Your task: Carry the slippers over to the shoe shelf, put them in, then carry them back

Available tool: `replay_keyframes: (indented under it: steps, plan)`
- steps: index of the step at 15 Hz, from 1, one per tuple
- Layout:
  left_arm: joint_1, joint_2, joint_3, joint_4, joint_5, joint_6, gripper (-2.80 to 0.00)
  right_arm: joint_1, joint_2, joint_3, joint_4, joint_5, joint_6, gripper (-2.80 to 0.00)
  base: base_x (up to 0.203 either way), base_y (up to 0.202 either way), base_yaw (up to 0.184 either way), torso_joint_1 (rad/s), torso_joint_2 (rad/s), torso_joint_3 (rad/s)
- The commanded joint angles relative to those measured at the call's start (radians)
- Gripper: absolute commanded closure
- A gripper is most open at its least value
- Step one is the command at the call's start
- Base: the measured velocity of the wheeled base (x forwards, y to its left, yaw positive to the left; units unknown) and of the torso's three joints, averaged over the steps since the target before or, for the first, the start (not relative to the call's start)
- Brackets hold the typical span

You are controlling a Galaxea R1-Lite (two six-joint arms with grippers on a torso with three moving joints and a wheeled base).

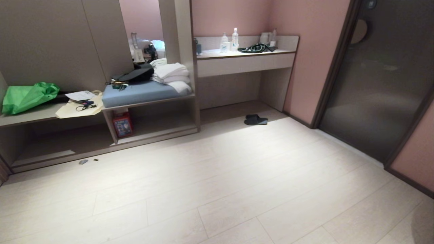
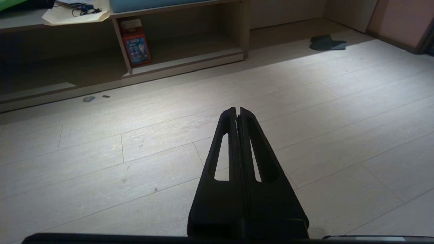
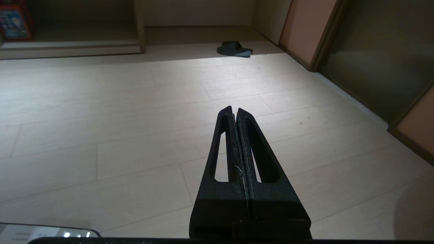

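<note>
The slippers (image 1: 256,119) are a dark pair lying side by side on the pale floor, at the mouth of the recess under the desk. They also show far ahead in the left wrist view (image 2: 327,43) and the right wrist view (image 3: 234,49). The shoe shelf (image 1: 162,128) is the low open cubby with a pale base board, left of the slippers (image 2: 190,58) (image 3: 74,44). My left gripper (image 2: 237,109) is shut and empty, held over bare floor far from both. My right gripper (image 3: 234,108) is likewise shut and empty. Neither arm shows in the head view.
A red box (image 1: 122,124) stands at the shelf's left end. A longer cubby (image 1: 51,145) lies further left, under a green bag (image 1: 27,96). A blue cushion (image 1: 135,93) with towels tops the shelf. A dark glass door (image 1: 379,84) closes the right side. Small scraps (image 1: 83,162) lie on the floor.
</note>
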Motion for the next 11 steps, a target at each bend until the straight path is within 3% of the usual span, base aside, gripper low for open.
replay_keyframes:
  steps: [1,11]
  plan:
    - [-0.001,0.001,0.0,0.0,0.0,0.0,0.0,0.0,0.001,0.0,0.0,0.001,-0.001,0.0,0.0,0.0,0.0,0.0,0.0,0.0]
    - [0.0,0.0,0.0,0.0,0.0,0.0,0.0,0.0,0.001,0.0,0.0,0.0,0.014,0.0,0.0,0.0,0.0,0.0,0.0,0.0]
